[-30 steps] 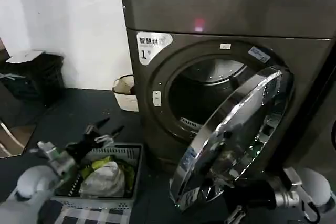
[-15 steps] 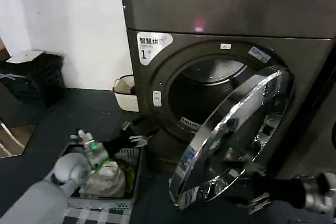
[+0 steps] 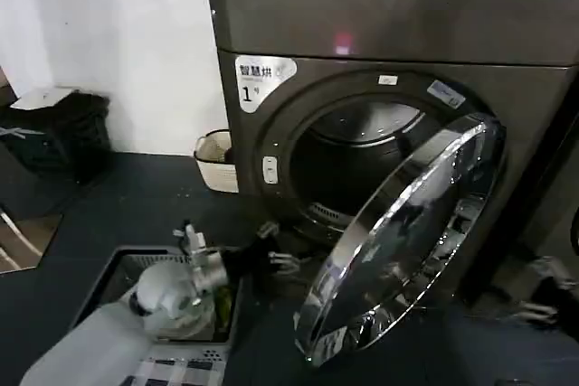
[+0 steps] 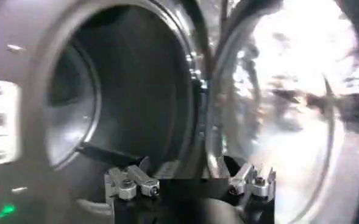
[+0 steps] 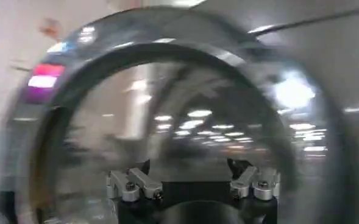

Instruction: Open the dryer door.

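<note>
Door (image 3: 412, 241) ajar, at 3 o'clock of L gripper (image 3: 279, 250); fingers apart, apparently clear of rim. R gripper (image 5: 193, 181) fingers apart.

Motion smear and cut edges

Right gripper (image 3: 552, 300) is a dark blur at the head view's right edge. The dryer door (image 5: 167, 122) is streaked in the right wrist view; the dryer (image 3: 380, 33) runs off right and top edges.

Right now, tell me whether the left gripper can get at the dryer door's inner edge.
Probably yes. The left gripper, fingers open, sits just beside the dryer door, which stands ajar from the dryer, and nothing lies between them.
</note>
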